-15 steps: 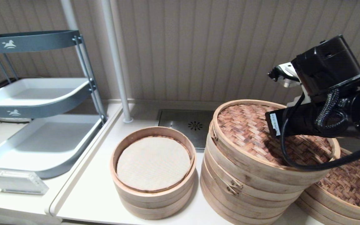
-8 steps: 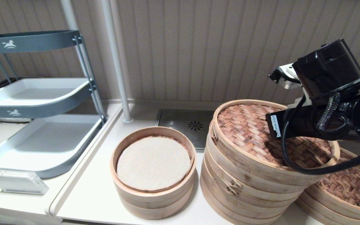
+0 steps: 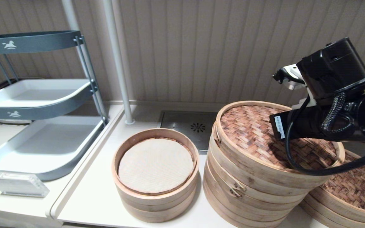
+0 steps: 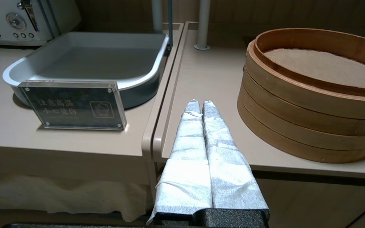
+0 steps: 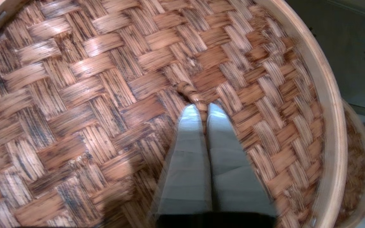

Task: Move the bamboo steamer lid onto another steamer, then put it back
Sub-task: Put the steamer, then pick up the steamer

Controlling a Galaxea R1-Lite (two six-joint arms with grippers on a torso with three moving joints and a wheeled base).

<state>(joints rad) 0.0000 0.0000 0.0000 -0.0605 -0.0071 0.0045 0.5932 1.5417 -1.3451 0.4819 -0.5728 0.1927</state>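
The bamboo steamer lid (image 3: 249, 133), with mottled-brown weave and a pale rim, lies tilted on top of the tall steamer stack (image 3: 233, 177), which has a dark clasp (image 3: 235, 190). The lid overhangs toward the right. In the right wrist view my right gripper (image 5: 202, 109) is slightly open at the lid's small centre loop (image 5: 188, 91), with the weave (image 5: 74, 95) all around it. In the head view the right arm (image 3: 328, 95) hides the fingers. My left gripper (image 4: 198, 103) is shut and empty, low at the table's front edge.
A lower wide steamer (image 3: 353, 190) with dark weave sits right of the stack, partly under the lid. A smaller steamer with a cloth liner (image 3: 155, 164) stands left of the stack. A tiered grey tray rack (image 3: 40, 126), an acrylic sign (image 4: 71, 104) and a drain plate (image 3: 188, 126) are nearby.
The right arm and the lid have hardly moved. The right gripper has opened slightly at the loop.
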